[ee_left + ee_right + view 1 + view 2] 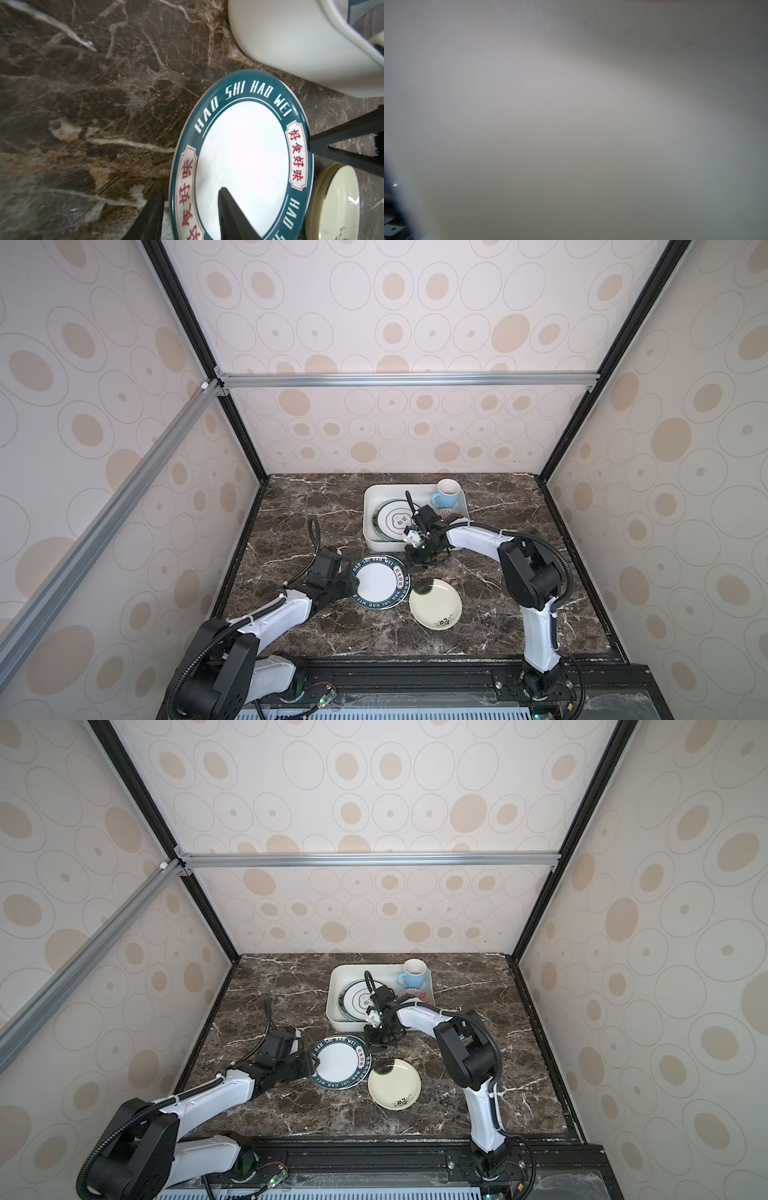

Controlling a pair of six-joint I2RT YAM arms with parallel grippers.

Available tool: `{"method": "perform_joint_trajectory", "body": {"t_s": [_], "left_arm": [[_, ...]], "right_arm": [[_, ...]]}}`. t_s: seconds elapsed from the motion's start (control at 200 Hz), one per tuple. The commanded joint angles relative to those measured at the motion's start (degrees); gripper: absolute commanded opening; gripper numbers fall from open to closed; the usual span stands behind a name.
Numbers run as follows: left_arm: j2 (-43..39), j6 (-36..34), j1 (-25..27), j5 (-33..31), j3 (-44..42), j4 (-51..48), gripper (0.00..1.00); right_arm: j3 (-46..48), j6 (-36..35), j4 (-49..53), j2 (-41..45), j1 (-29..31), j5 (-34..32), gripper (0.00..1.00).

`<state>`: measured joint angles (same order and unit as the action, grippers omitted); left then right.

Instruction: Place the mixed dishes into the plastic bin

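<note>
The left gripper (355, 587) stands open astride the left rim of the teal-rimmed plate (380, 583), one finger (230, 218) over its white centre, the other outside over the bench (316, 506), not yet clamped. The right gripper (419, 565) is closed on the plate's upper-right edge. The plastic bin (366, 510) lies up-frame and slightly right, its near wall just beyond; the small cream plate (435, 605) crowds the lower right, leaving open bench only leftward.

Three plates (380, 581) (435, 603) (395, 519), one mug (448, 494), one bowl (451, 512), one bin (397, 487).
</note>
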<state>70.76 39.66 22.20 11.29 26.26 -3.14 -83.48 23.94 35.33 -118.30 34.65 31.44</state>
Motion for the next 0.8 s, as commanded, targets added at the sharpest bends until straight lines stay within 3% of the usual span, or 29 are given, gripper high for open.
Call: {"method": "perform_joint_trajectory", "body": {"t_s": [0.0,0.235,0.465,0.58,0.635,0.73,0.795], "left_arm": [[0.1,-0.1,0.2,-0.3,0.3,-0.9,0.38],[0.4,-0.2,0.1,-0.1,0.4,-0.9,0.14],[0.4,-0.3,0.2,0.4,0.3,-1.3,0.00],[-0.9,-0.8,0.2,-0.6,2.2,-3.6,0.00],[-1.4,-1.1,0.2,-0.9,3.5,-4.8,0.00],[-1.8,-2.0,0.1,-1.0,5.8,-6.5,0.00],[-2.1,-2.6,0.2,-1.0,7.4,-8.0,0.00]], "right_arm": [[-0.7,-0.9,2.8,-1.7,1.0,1.3,0.06],[-1.4,-1.0,3.1,-2.2,1.3,1.8,0.06],[-1.6,-1.1,3.2,-2.2,1.5,2.0,0.06],[-2.2,-1.4,3.8,-1.6,1.5,2.0,0.08],[-2.6,-1.7,4.0,-1.0,1.5,2.0,0.13],[-3.0,-2.3,4.6,0.6,1.4,1.2,0.35],[-3.0,-2.8,5.0,2.1,1.4,0.5,0.43]]}}
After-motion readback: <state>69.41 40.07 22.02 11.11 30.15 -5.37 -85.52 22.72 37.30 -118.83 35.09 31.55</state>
